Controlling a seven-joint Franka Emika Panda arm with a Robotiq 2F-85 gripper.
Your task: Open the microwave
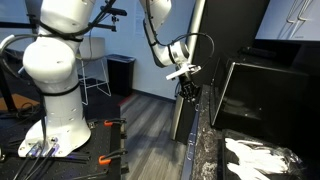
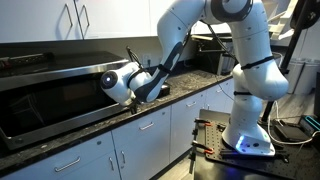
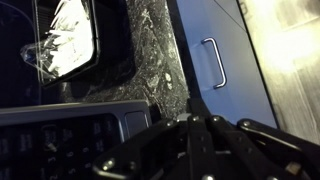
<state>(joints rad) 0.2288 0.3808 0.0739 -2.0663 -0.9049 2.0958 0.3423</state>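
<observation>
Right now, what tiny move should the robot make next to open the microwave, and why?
Probably ease the tool a little closer to the microwave, toward its door-release button. The tool hangs beside the front corner, above the counter, and does not seem to be touching the door yet.

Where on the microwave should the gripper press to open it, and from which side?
Likely the door-release button at the end of the keypad panel, the end nearest the gripper. The microwave has a flat glossy front with no handle showing, so press that button from the front, above the counter, to pop the door open. Which side is hinged cannot be told.
</observation>
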